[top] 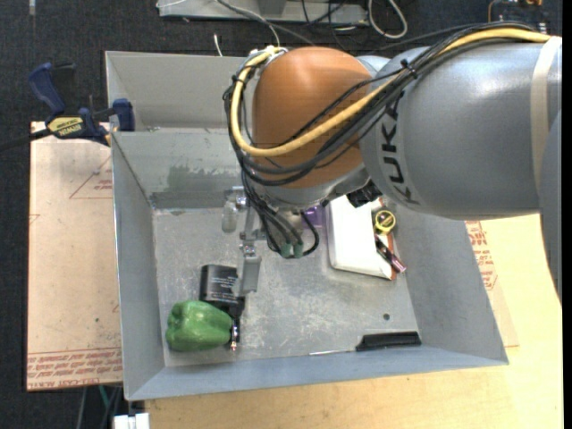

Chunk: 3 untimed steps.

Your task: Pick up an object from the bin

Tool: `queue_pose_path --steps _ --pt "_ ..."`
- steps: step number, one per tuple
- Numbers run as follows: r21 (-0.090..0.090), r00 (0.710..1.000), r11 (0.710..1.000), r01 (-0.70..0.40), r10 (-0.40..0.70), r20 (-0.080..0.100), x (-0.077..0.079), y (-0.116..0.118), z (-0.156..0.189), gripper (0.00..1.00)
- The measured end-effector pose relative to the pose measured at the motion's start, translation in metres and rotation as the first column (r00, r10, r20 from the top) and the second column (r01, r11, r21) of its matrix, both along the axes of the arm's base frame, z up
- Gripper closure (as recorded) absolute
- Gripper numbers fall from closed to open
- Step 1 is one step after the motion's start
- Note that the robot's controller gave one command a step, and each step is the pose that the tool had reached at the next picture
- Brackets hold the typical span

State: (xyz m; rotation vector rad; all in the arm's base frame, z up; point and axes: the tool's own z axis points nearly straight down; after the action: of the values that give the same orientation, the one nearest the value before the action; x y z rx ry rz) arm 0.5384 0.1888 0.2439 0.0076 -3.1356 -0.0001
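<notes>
Green pepper (198, 326), black box (217, 283), white box (356, 237), one of each; claw (248, 275) just beside the black box (open or closed, I cannot tell).

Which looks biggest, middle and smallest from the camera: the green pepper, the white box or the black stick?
1. white box: biggest, though the arm hides part of it.
2. green pepper: middle.
3. black stick: smallest, thin and short.
</notes>
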Motion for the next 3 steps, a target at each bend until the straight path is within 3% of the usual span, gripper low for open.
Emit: queue_pose_path --steps 1,2,3 --pt "0.001 1.000 1.000 0.005 -0.005 0.007 0.002 -0.001 0.004 0.00" --pt "0.003 0.984 0.984 0.180 -0.180 0.007 -0.037 0.003 -0.127 0.00" --pt "0.011 0.937 0.937 0.349 -0.349 0.017 -0.059 0.011 -0.082 0.00"
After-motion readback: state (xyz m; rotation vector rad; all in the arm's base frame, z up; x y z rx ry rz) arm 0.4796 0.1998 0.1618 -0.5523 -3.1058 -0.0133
